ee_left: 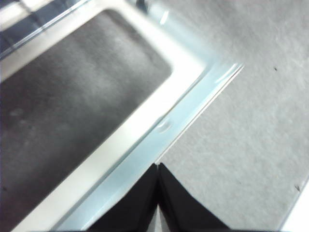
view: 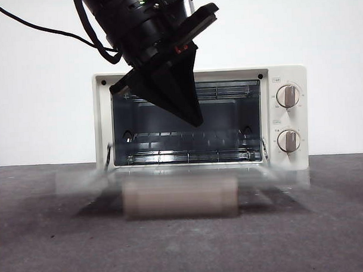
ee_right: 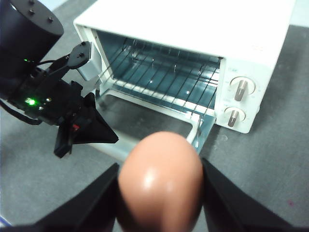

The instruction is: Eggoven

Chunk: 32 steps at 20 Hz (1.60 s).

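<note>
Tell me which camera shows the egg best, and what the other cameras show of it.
The right wrist view shows it best: the egg fills the foreground, held between the right gripper's jaws, in front of the open toaster oven. The front view and the left wrist view show no egg at all, only the oven and the left gripper.

Grey table (view: 42, 248), cream toaster oven (view: 288, 117) on it (door open)

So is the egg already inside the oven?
No, the egg sits between the right claw fingers, outside the oven, whose rack shows nothing on it.
</note>
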Each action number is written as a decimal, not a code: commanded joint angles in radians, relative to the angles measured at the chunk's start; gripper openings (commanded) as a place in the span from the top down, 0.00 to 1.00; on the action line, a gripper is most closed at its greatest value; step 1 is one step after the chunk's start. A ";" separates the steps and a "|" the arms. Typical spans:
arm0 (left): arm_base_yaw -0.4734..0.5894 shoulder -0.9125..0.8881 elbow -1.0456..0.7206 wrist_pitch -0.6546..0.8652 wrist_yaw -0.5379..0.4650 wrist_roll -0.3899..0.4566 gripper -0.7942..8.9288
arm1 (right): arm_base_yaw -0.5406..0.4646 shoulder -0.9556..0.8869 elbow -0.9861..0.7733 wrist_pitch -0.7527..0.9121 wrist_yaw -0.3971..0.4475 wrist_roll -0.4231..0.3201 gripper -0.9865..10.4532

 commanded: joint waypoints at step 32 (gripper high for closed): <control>0.471 -1.016 -0.303 -0.271 0.066 0.034 0.91 | -0.159 0.898 -0.027 0.780 -0.087 -0.049 0.91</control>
